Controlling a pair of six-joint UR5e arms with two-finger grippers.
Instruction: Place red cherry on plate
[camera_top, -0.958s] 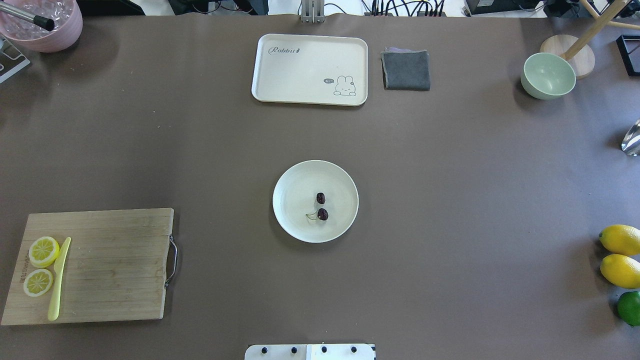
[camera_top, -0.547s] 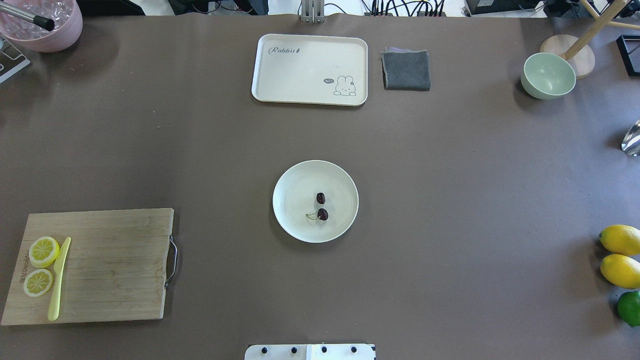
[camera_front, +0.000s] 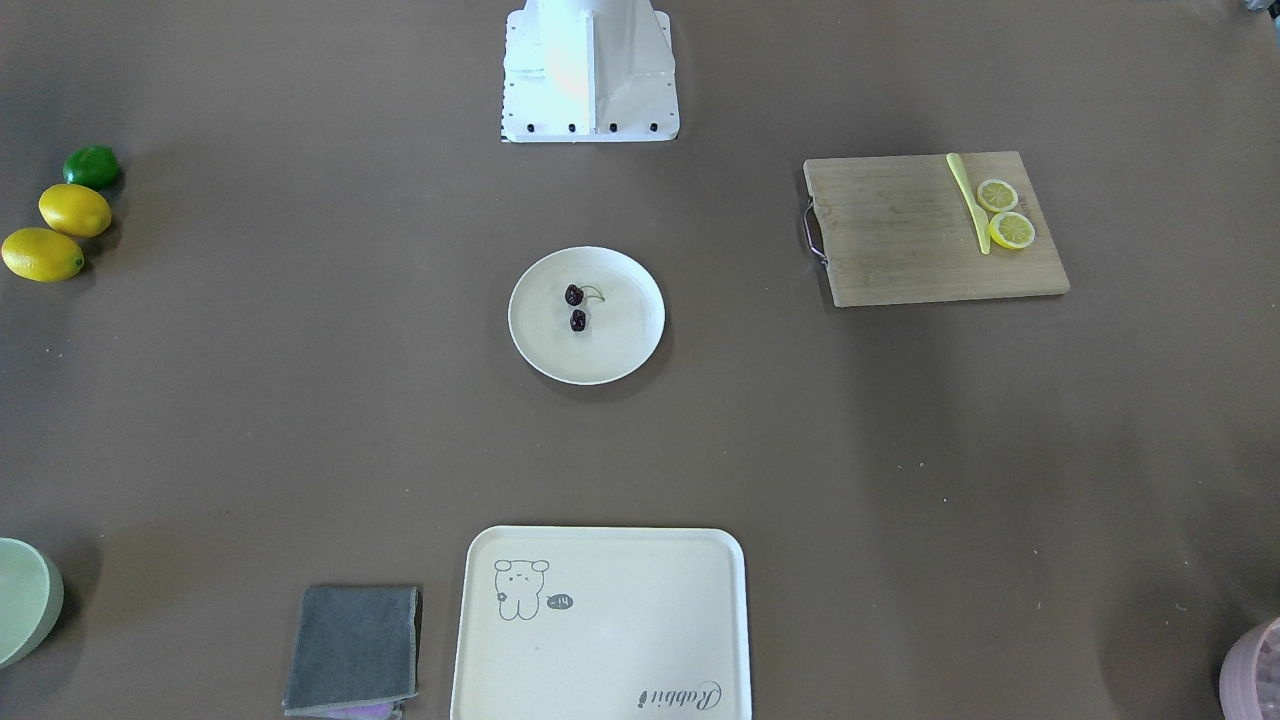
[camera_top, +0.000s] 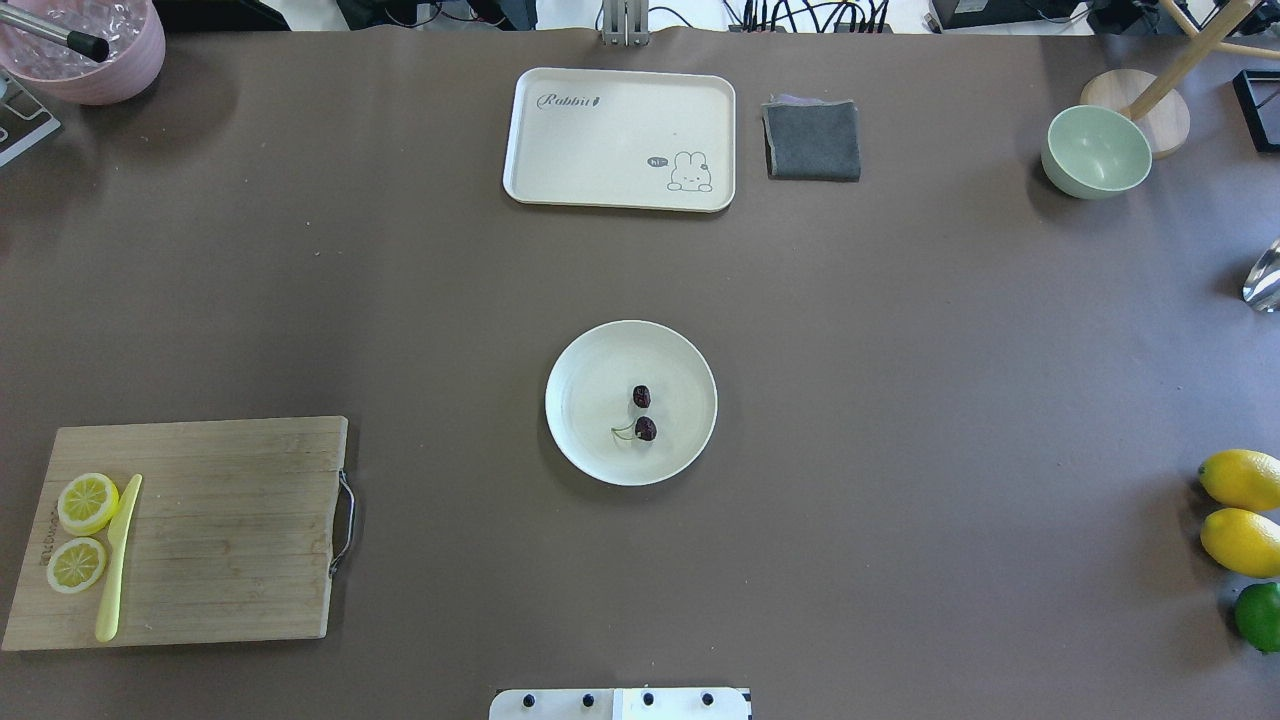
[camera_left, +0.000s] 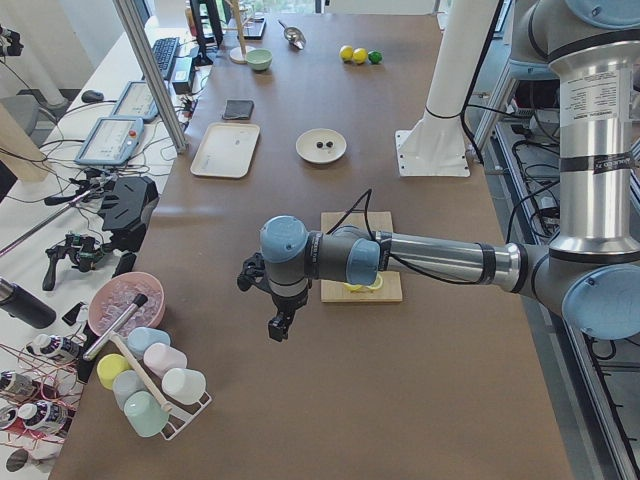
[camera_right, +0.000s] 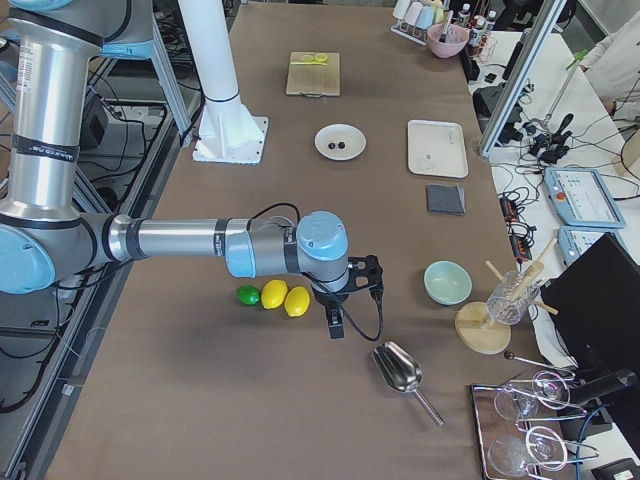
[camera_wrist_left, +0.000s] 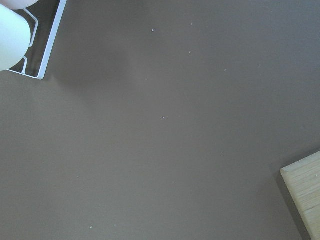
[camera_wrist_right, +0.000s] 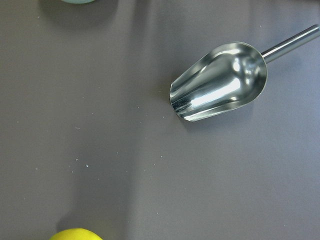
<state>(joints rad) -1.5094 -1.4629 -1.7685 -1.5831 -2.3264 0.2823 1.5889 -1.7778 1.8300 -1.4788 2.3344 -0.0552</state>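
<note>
Two dark cherries on one thin green stem, the red cherry (camera_top: 645, 429), lie inside the plate (camera_top: 590, 370), a little toward the robot's side of its centre, with the stem curling off to the left in the overhead view. Set against the overhead pictures from a second and half a second ago, nothing on the table has shifted: cherry, plate, the cream tray (camera_top: 620, 138), the grey cloth (camera_top: 812, 140), the pale green bowl (camera_top: 1096, 151) and the cutting board (camera_top: 200, 530) with its lemon slices (camera_top: 87, 503) and yellow knife (camera_top: 118, 557) all sit where they did. Neither arm reaches into the overhead or front view. The left gripper (camera_left: 279, 328) hangs fingers-down over bare table, between the cutting board and the cup rack (camera_left: 150, 385), well apart from the plate. The right gripper (camera_right: 335, 326) hangs over the table near the lemons (camera_right: 285, 298) and the metal scoop (camera_wrist_right: 220, 81). Both show only in the side views, so I cannot tell how wide either one stands.
</note>
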